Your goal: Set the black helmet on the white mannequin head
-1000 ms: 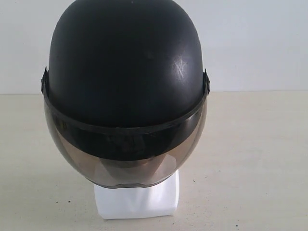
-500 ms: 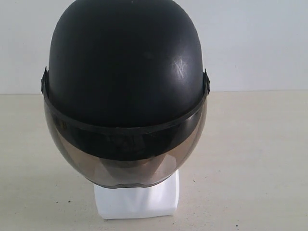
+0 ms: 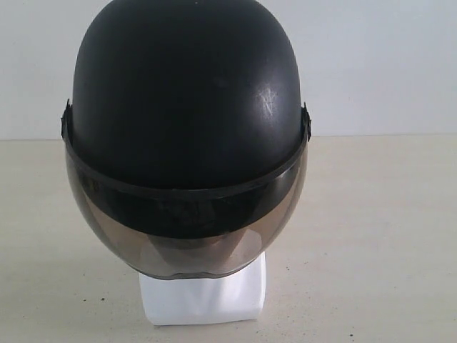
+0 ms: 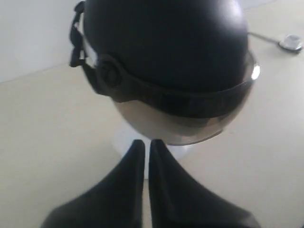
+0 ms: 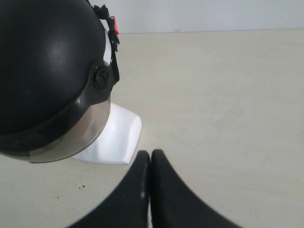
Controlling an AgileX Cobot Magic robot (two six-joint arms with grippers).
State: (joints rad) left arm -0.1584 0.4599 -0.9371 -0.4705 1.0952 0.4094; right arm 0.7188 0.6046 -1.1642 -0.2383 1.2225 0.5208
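The black helmet (image 3: 186, 107) sits on the white mannequin head (image 3: 203, 296), covering it down to the neck; only the white base shows below the smoky visor (image 3: 186, 236). Neither gripper appears in the exterior view. In the left wrist view the helmet (image 4: 166, 42) fills the upper part and my left gripper (image 4: 146, 143) is shut and empty, apart from the helmet, near the white base (image 4: 178, 151). In the right wrist view my right gripper (image 5: 150, 153) is shut and empty beside the white base (image 5: 114, 140), with the helmet (image 5: 47, 66) to one side.
The pale beige tabletop (image 3: 371, 236) runs back to a white wall (image 3: 378, 64). A small grey object with a cable (image 4: 290, 42) lies on the table beyond the helmet in the left wrist view.
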